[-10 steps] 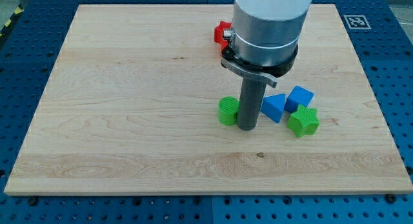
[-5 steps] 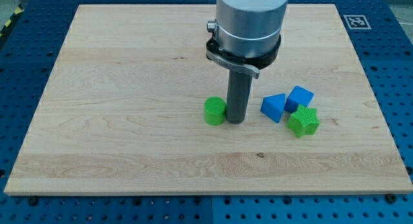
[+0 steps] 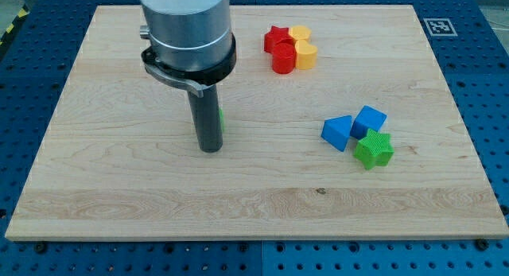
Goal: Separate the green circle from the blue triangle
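The blue triangle (image 3: 338, 132) lies at the board's right, touching a blue cube (image 3: 369, 120) and a green star (image 3: 374, 149). The green circle (image 3: 220, 118) is almost wholly hidden behind my rod; only a thin green sliver shows at the rod's right edge, left of the board's middle. My tip (image 3: 210, 148) rests on the board right against the green circle, far to the left of the blue triangle.
A red star (image 3: 275, 39), a red block (image 3: 284, 58) and two yellow blocks (image 3: 304, 50) cluster near the view's top, right of centre. The wooden board (image 3: 119, 188) sits on a blue pegboard table.
My rod has swept left across the board, pushing the green circle with it, far away from the blue triangle. The blue and green cluster at right stayed put. The red and yellow blocks are now uncovered.
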Robot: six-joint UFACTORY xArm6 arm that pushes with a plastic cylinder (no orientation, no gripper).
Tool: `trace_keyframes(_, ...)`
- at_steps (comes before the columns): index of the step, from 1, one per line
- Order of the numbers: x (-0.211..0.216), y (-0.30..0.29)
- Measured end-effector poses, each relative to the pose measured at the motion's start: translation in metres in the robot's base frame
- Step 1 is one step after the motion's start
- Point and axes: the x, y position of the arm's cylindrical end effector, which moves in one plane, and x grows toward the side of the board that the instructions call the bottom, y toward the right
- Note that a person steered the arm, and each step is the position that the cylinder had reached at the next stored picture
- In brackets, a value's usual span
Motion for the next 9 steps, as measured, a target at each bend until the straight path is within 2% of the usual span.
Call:
trace_keyframes(3,-0.003,0.022)
trace_keyframes(5,-0.032,-0.010)
trace_keyframes(6,-0.032,-0.032)
trace_keyframes(7,-0.032,-0.031)
trace_keyframes(9,-0.064,-0.029)
